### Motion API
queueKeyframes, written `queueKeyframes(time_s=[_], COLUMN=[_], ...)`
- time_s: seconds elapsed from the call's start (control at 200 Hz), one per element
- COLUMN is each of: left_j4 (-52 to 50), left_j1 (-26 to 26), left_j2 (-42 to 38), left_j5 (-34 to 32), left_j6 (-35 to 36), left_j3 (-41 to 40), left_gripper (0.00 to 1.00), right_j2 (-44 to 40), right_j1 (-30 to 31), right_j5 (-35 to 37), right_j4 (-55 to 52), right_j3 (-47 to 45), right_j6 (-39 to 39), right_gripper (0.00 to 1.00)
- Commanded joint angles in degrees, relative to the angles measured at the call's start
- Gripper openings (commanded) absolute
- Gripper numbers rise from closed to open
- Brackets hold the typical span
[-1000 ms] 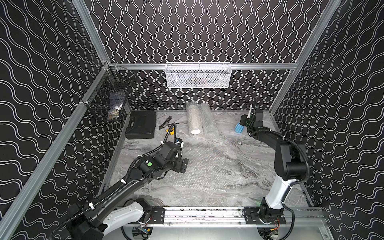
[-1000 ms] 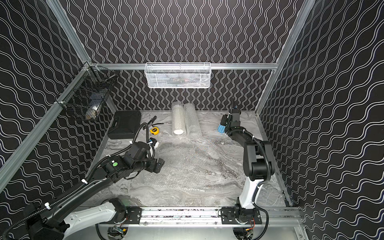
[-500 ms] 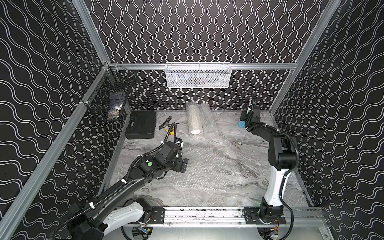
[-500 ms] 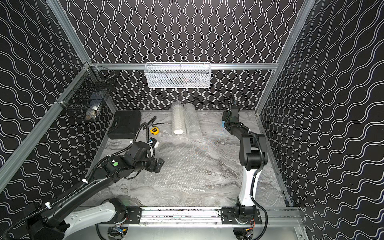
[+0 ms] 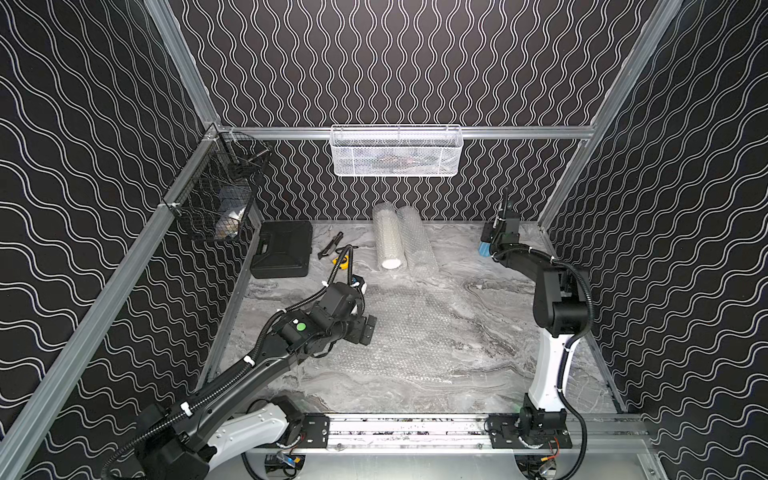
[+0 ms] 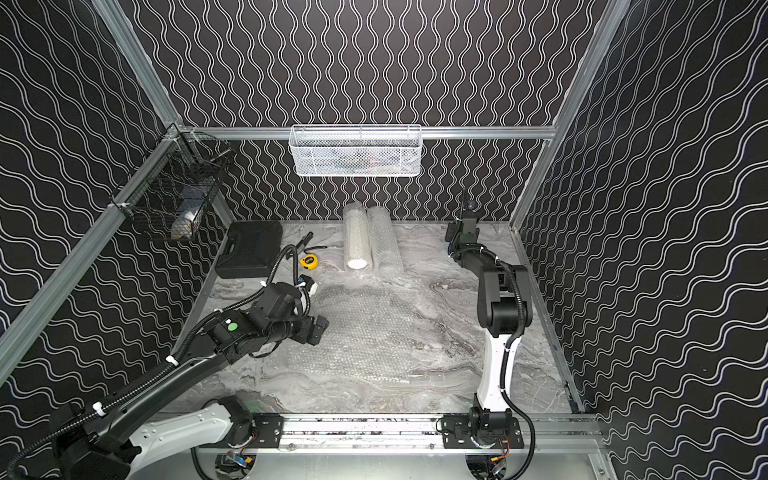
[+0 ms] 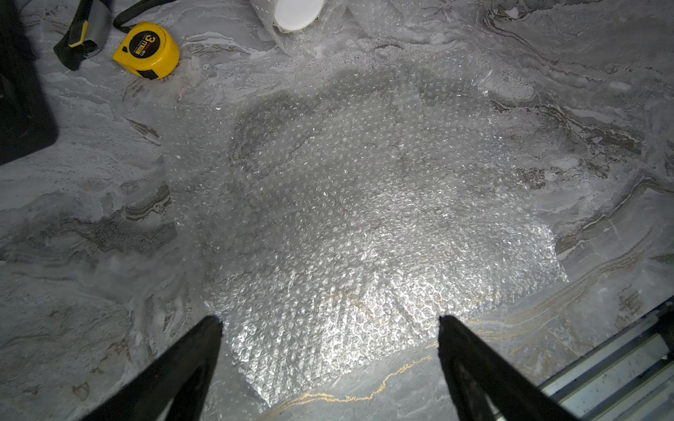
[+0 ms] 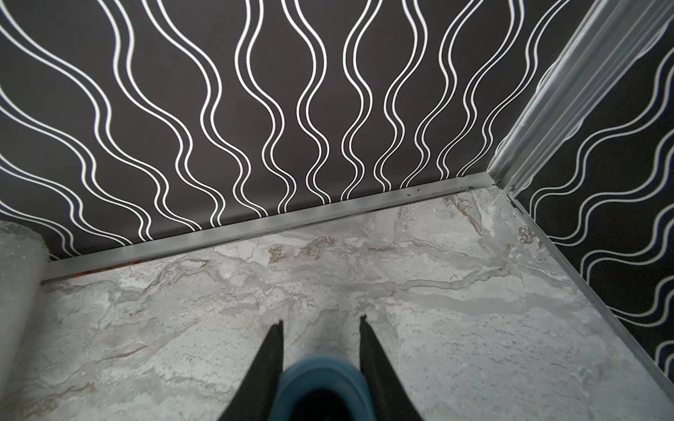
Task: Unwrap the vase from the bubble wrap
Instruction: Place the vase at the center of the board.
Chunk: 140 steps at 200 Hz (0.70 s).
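My left gripper [image 7: 328, 320] hangs with its jaws wide apart and empty over the near-left part of the flat, crinkled sheet of clear bubble wrap [image 5: 415, 328]; that sheet lies spread on the middle of the grey marble-patterned tabletop [image 5: 478, 374]; two rolled tubes of whitish bubble wrap [image 5: 388, 241] lie side by side at the tabletop's far edge. My right gripper [image 8: 321, 320] is out at the far right corner, clamped on a round blue vase [image 8: 321, 386]; the vase is bare of wrap, blurred in the wrist view, and well apart from the sheet. A yellow tape measure [image 7: 147, 49] and a black plastic case [image 5: 282, 249] sit far left.
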Motion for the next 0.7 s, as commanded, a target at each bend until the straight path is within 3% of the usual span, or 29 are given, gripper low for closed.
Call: queueKeyframes(time_s=[0.0, 0.165, 0.33, 0.696], left_j4=[0.51, 0.6, 0.74, 0.47], left_j1=[0.15, 0.21, 0.46, 0.94], left_j2=[0.2, 0.11, 0.1, -0.07], left_j5=[0.02, 0.1, 0.63, 0.56], left_j6=[1.0, 1.13, 1.14, 0.79], left_j3=[0.24, 0.3, 0.19, 0.31], left_gripper=[0.95, 0.95, 0.96, 0.96], right_j2=[-0.15, -0.98, -2.53, -10.2], right_j1=[0.07, 0.07, 0.07, 0.07], right_j5=[0.55, 0.52, 1.02, 1.22], right_j4=[2.15, 2.48, 2.33, -1.81], right_j3=[-0.34, -1.84, -3.43, -6.62], right_j6=[-0.36, -0.24, 0.23, 3.84], right_gripper=[0.24, 0.28, 0.55, 0.81])
